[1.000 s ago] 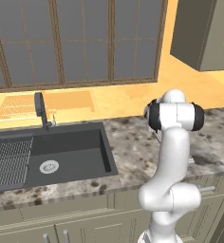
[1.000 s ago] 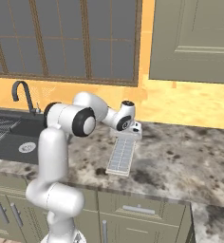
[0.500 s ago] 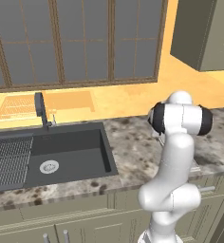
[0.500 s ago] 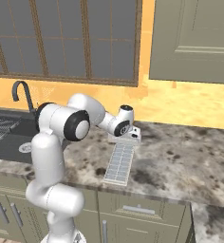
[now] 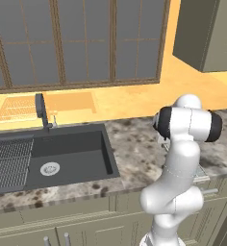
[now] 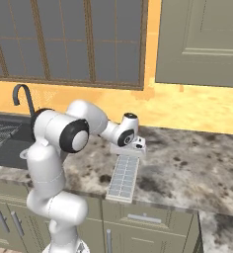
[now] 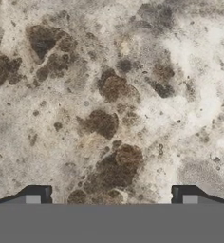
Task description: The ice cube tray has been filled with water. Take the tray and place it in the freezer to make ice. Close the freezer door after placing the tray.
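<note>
Right base view: the gripper (image 6: 137,148) hangs low over the far end of the ice cube tray (image 6: 123,177), at the end of the white arm (image 6: 57,148) that reaches across the speckled granite counter (image 6: 187,168). It holds the tray by that end.

Hand view: the 2 dark fingertips (image 7: 35,194) stand far apart, near the left and right sides of the frame, jaws spread wide, with bare mottled counter (image 7: 109,95) between and beyond them. The tray is held.

The tray is carried over the counter, its long axis running from the gripper toward the front edge, its near end at or just over that edge above the grey-green base cabinets (image 6: 153,222). Its grid of small square cells reads pale blue-grey; the water surface cannot be told apart from the cells at this size.

Left base view: the arm (image 5: 180,163) hides most of the tray; a pale corner (image 5: 200,173) shows beside it near the counter edge. To the left, the dark sink (image 5: 67,153) holds a round drain (image 5: 49,168) and a ribbed rack (image 5: 8,163), with a dark faucet (image 5: 41,111) behind.

No readable writing or labels appear.
</note>
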